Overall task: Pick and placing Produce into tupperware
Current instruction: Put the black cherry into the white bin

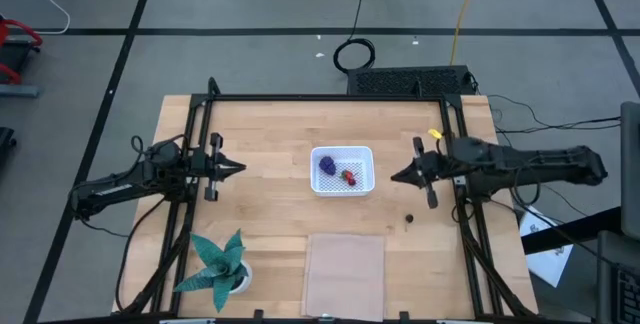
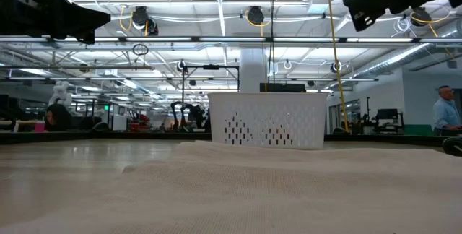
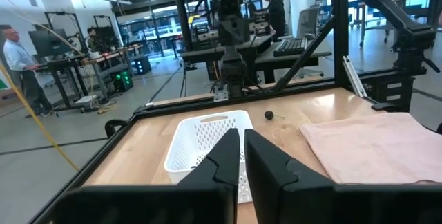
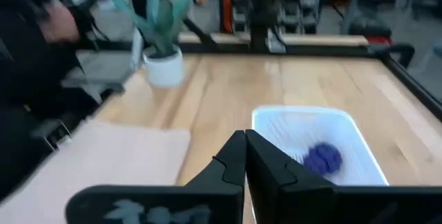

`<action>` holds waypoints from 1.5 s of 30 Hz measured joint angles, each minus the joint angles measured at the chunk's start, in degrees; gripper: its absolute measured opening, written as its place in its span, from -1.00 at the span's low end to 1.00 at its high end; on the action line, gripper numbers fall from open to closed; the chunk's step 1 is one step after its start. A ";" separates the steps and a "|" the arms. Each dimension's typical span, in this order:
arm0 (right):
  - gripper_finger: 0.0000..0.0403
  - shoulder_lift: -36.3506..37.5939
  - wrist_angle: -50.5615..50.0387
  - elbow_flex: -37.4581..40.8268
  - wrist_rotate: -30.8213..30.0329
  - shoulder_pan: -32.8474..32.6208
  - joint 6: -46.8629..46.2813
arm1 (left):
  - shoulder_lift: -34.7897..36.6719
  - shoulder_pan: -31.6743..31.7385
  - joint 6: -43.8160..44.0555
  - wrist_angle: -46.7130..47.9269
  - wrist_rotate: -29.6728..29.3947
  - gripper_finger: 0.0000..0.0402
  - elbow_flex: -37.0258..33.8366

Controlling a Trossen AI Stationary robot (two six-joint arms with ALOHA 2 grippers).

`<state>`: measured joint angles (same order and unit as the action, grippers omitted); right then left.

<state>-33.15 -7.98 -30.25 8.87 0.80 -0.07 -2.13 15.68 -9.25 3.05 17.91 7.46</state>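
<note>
The white tupperware (image 1: 342, 170) stands mid-table with the purple lump (image 1: 327, 164) and the red piece (image 1: 349, 176) lying in it. It also shows in the low view (image 2: 267, 120), the left wrist view (image 3: 207, 144) and the right wrist view (image 4: 314, 144), where the purple lump (image 4: 322, 159) is seen. One dark ball (image 1: 409, 218) rests on the table to the container's right near side; it also shows in the left wrist view (image 3: 268, 115). My left gripper (image 1: 240, 168) is shut and empty, left of the container. My right gripper (image 1: 393, 176) is shut and empty, right of it.
A teal spiky potted plant (image 1: 218, 264) stands at the near left. A flat pinkish rectangle (image 1: 344, 261) lies near the table's near edge, in front of the container. Black frame rails (image 1: 330, 97) run along the table's sides. People stand in the room beyond.
</note>
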 joint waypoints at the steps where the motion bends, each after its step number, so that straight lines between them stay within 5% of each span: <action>1: -1.00 -0.50 -1.82 -0.71 -2.19 -1.59 0.06 | 0.00 0.00 0.00 0.00 -0.02 -0.86 0.00; 14: -1.00 -5.44 -17.24 -9.39 -20.47 -19.55 -7.76 | 0.00 0.00 0.04 -0.05 -0.04 -0.97 0.00; 23: -1.00 -12.37 -32.02 -14.65 -20.80 -24.20 -14.97 | 0.00 0.00 0.08 -0.05 -0.04 -0.91 0.00; 45: -1.00 -20.26 -38.08 -21.66 -17.74 -28.46 -21.35 | 0.00 -0.02 0.11 -0.08 -0.07 -0.90 0.02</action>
<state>-53.41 -46.06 -51.91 -8.86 -27.66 -21.43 -2.13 15.67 -9.15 2.97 17.85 7.49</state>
